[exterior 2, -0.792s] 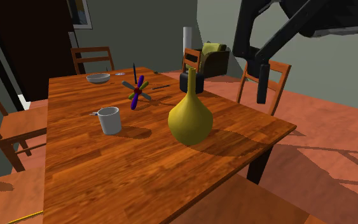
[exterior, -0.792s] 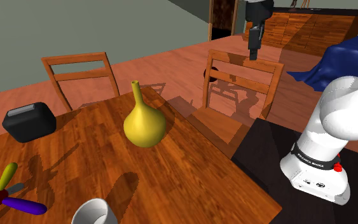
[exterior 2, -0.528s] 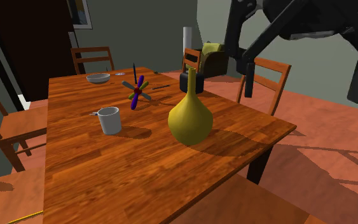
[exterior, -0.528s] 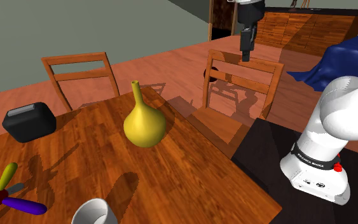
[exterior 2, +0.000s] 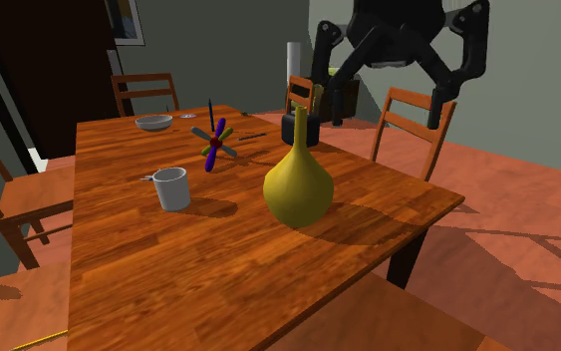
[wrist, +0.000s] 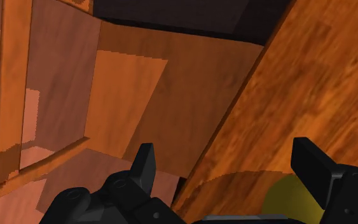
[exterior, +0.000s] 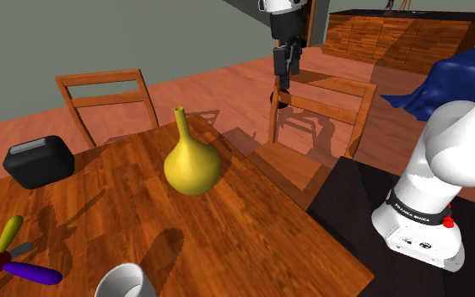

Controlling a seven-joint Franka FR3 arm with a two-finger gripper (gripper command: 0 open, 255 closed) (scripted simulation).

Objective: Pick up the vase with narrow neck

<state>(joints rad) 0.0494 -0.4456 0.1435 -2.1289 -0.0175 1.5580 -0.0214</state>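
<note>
The yellow vase [exterior: 191,164] [exterior 2: 297,184] stands upright mid-worktop [exterior: 252,228], its long axis vertical and its narrow neck pointing up. The claw [exterior: 284,80] [wrist: 225,153] hangs above the chair [exterior: 328,101] with its fingers apart. It has swung toward the shoulder view's left, nearer the vase.

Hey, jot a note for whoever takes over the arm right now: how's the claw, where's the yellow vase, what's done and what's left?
The claw is open and empty, high in the air near the table's edge, to the shoulder view's right of the vase.
The vase, yellow with a narrow neck, stands upright on the wooden table, untouched.
Done: nothing grasped yet.
Left: bring the claw over the vase, lower it, close on it (probably at the neck), and lift.
</note>
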